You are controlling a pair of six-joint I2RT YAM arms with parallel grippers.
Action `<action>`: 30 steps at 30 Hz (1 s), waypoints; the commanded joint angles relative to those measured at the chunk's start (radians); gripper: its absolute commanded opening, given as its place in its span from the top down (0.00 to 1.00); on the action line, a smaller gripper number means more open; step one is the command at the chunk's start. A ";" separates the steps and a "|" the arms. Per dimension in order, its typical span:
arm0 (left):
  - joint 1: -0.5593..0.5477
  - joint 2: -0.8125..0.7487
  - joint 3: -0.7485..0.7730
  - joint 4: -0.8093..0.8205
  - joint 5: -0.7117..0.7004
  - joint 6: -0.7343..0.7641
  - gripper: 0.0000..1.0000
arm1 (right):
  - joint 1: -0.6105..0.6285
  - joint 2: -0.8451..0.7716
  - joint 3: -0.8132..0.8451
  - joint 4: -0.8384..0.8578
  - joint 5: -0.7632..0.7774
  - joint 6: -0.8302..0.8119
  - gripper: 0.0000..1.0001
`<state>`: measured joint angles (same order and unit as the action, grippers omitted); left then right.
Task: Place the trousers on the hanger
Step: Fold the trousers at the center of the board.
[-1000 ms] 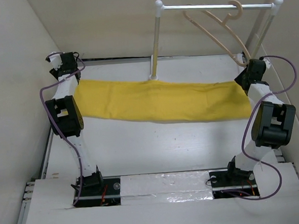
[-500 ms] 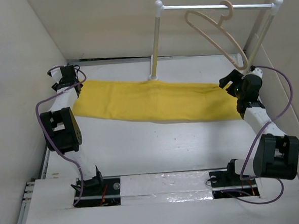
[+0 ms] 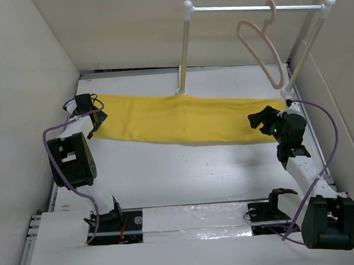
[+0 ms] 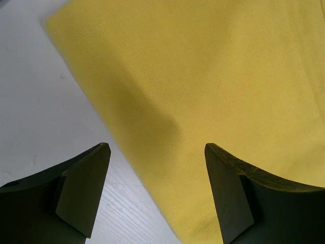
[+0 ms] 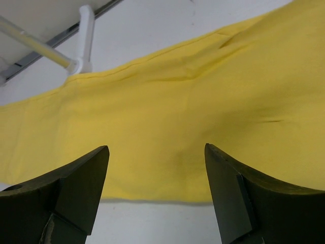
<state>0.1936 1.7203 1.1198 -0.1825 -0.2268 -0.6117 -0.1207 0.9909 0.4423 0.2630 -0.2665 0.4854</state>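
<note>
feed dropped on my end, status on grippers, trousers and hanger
Left gripper open over left end of trousers. Right gripper open over right end. Neither holding; cloth flat on table. Bare hanger hooked on rack bar.

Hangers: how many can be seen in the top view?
1. The hanger hangs by its hook on the right part of the rack bar, behind the yellow trousers. No other one shows.

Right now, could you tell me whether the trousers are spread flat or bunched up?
Spread flat: the trousers lie as one long, smooth strip across the table, with only faint creases.
</note>
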 commanded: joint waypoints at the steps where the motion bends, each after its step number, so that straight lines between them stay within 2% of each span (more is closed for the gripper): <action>1: 0.004 0.009 -0.017 0.026 0.041 -0.059 0.27 | 0.029 -0.031 -0.010 0.071 -0.036 -0.025 0.18; 5: 0.004 0.041 -0.028 0.046 0.046 -0.079 0.29 | 0.029 -0.021 -0.039 0.074 -0.050 -0.012 0.17; 8: 0.004 0.062 -0.038 0.067 0.058 -0.086 0.32 | 0.029 -0.032 -0.094 0.078 -0.005 0.022 0.17; 14: 0.004 0.099 -0.058 0.110 0.032 -0.091 0.34 | -0.014 -0.133 -0.166 0.032 0.049 0.012 0.16; 16: 0.004 0.116 -0.040 0.101 0.021 -0.097 0.37 | -0.014 -0.156 -0.177 0.009 0.056 -0.001 0.16; 17: -0.005 0.119 -0.026 0.098 0.015 -0.099 0.40 | -0.014 -0.176 -0.178 -0.005 0.058 -0.007 0.16; 18: -0.016 0.120 -0.020 0.097 0.012 -0.099 0.52 | -0.014 -0.184 -0.182 -0.025 0.061 -0.011 0.16; 20: -0.016 0.127 -0.011 0.095 0.006 -0.091 0.68 | -0.023 -0.196 -0.192 -0.033 0.067 -0.015 0.17; 21: -0.016 0.134 -0.008 0.086 0.009 -0.086 0.82 | -0.023 -0.199 -0.197 -0.041 0.066 -0.014 0.17; 24: -0.016 0.159 0.017 0.040 0.012 -0.062 1.00 | -0.069 -0.199 -0.220 -0.056 0.067 0.001 0.17; 27: -0.016 0.150 0.012 0.014 -0.026 -0.022 1.00 | -0.152 -0.192 -0.231 -0.109 0.101 0.036 0.15; 30: -0.006 0.118 -0.032 0.021 -0.049 -0.002 1.00 | -0.227 -0.182 -0.235 -0.145 0.072 0.024 0.15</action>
<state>0.1799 1.8496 1.1267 -0.0902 -0.2321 -0.6617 -0.2909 0.8082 0.2119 0.1532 -0.2050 0.5037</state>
